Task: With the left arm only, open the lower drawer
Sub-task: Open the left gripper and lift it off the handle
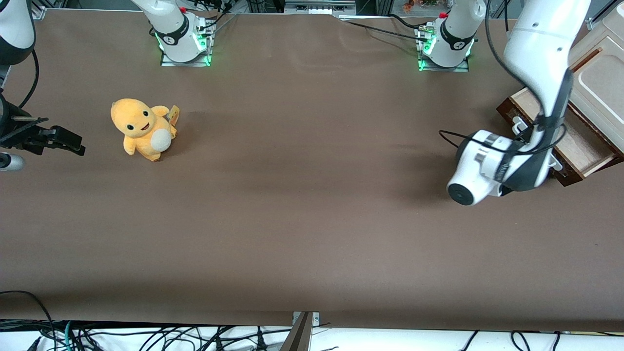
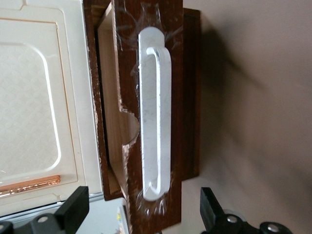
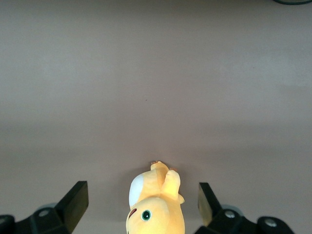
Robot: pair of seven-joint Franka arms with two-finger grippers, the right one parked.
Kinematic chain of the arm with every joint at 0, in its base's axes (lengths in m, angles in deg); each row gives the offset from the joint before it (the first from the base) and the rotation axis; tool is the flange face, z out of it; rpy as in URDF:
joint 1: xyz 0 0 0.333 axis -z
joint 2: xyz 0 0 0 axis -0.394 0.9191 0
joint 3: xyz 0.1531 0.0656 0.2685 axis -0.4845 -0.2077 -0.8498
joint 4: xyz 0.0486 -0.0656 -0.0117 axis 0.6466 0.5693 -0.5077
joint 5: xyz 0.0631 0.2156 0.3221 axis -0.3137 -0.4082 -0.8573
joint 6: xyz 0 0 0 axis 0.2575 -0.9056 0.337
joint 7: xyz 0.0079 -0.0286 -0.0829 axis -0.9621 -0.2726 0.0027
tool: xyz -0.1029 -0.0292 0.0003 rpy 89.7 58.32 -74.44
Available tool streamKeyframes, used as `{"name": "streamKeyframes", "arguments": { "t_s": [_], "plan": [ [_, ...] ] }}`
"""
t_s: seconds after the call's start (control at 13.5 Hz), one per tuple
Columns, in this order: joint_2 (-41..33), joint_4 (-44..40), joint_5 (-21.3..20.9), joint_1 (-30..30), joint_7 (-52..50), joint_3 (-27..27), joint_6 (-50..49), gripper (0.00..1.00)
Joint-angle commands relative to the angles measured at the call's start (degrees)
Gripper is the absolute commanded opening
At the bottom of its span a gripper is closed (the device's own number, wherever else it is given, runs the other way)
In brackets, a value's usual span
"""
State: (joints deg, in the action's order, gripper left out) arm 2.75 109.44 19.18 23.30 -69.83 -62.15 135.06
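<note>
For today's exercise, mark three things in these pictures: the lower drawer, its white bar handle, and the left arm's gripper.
lower drawer (image 2: pixel 185 63), left wrist view, dark-brown front.
white bar handle (image 2: pixel 156 117), left wrist view, mid-bar.
gripper (image 2: pixel 144 207), left wrist view, open, midway between fingertips.

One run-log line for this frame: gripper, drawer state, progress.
black two-finger gripper: open, at white bar handle | dark-brown wooden lower drawer: pulled out, pale inside showing

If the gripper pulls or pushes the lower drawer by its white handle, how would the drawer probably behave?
The lower drawer looks like rigid wood, so it should slide rather than bend. It already stands partly out of the cabinet, which suggests it moves freely. Its white handle looks smooth, so the fingers of the open gripper, spread wide just in front of it, might slip.
</note>
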Motion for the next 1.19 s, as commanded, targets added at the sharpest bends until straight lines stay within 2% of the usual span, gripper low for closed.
{"name": "streamKeyframes", "arguments": {
  "t_s": [0.0, 0.15, 0.45, 0.82, 1.04, 1.11],
  "plan": [
    [-4.1, -2.3, 5.3, -1.0, 6.9, 0.4, -0.7, 1.0],
    [-6.3, -6.3, 11.2, -2.5, 13.9, 0.3, -0.8, 1.0],
    [-13.6, -10.1, 20.0, -3.5, 27.7, 0.4, -0.9, 1.0],
    [-16.9, -23.4, 35.1, -4.5, 40.7, 0.1, -5.2, 1.0],
    [-17.3, -23.9, 45.9, -9.7, 46.4, -0.5, -4.1, 1.0],
    [-19.5, -22.8, 45.9, -8.8, 48.3, -2.2, -1.3, 1.0]
  ]
}}
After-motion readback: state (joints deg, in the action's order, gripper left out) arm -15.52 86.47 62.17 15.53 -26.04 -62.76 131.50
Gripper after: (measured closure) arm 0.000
